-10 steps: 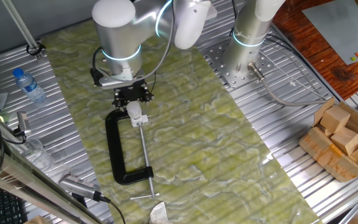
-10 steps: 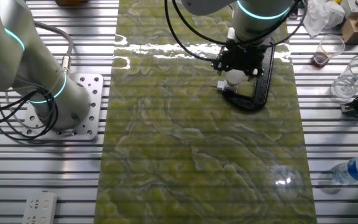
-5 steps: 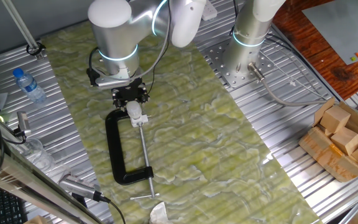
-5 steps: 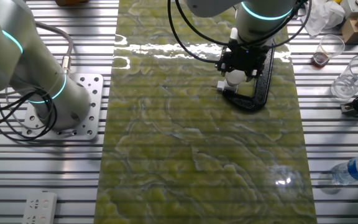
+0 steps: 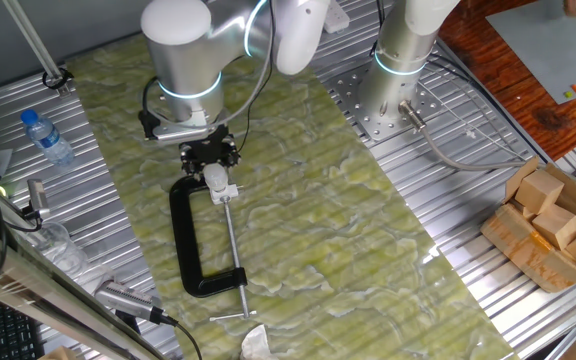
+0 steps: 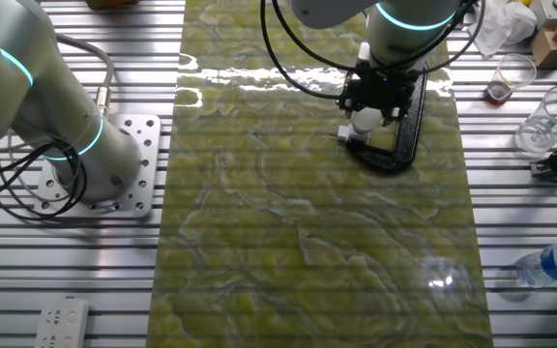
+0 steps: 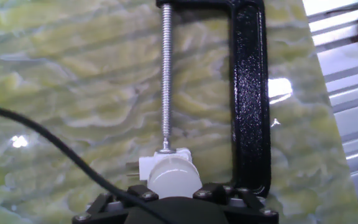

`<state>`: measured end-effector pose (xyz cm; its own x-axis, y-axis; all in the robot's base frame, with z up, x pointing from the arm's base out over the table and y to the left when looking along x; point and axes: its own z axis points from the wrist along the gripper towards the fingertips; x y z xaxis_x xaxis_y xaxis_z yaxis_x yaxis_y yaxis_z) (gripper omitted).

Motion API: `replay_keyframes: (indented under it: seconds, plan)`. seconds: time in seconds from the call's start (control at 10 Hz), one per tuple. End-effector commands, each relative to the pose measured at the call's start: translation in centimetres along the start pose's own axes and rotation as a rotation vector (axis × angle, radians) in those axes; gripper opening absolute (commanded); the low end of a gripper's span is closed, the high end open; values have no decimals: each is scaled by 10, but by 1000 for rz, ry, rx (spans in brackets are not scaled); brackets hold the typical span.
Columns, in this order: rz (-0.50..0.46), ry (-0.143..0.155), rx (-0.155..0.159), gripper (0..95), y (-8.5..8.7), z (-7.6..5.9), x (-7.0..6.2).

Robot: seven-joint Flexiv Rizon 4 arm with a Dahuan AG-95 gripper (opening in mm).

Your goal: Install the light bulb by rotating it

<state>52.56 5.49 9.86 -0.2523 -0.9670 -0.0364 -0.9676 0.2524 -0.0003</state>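
Note:
The small white light bulb (image 7: 174,177) sits in the white socket fitting (image 7: 143,167), which is held at the end of the screw of a black C-clamp (image 7: 248,93) lying on the green mat. My gripper (image 7: 175,190) stands straight over the bulb, with one black finger on each side of it, shut on the bulb. In one fixed view the bulb (image 5: 214,177) shows just below the gripper (image 5: 211,160) at the top of the clamp (image 5: 183,240). In the other fixed view the bulb (image 6: 364,118) peeks out under the gripper (image 6: 370,97).
A clear bottle (image 5: 46,135) with a blue cap stands on the metal table left of the mat. A second arm's base (image 5: 398,70) is bolted at the back right. A box of wooden blocks (image 5: 553,225) sits far right. A plastic cup (image 6: 513,75) stands beside the mat.
A second ago the arm's wrist stood slightly further right; it has since shifted a little left over the bulb. Over the last half second nothing visibly moved.

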Motion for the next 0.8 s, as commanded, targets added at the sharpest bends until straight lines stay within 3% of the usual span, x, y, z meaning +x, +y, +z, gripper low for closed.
replay_keyframes:
  seconds: [0.1, 0.3, 0.4, 0.5, 0.6, 0.7, 0.8]
  plan:
    - [3, -2, -1, 570, -1, 0, -1]
    - [20, -5, -3, 570, 0, 1, -1]
    - [26, -5, -3, 380, 0, 1, -1]
    - [35, -4, -3, 380, 0, 1, -1]
    - [46, -2, -9, 190, 0, 1, -1]
    - [55, 0, -19, 190, 0, 1, -2]
    - [64, 1, -17, 0, 0, 1, -2]
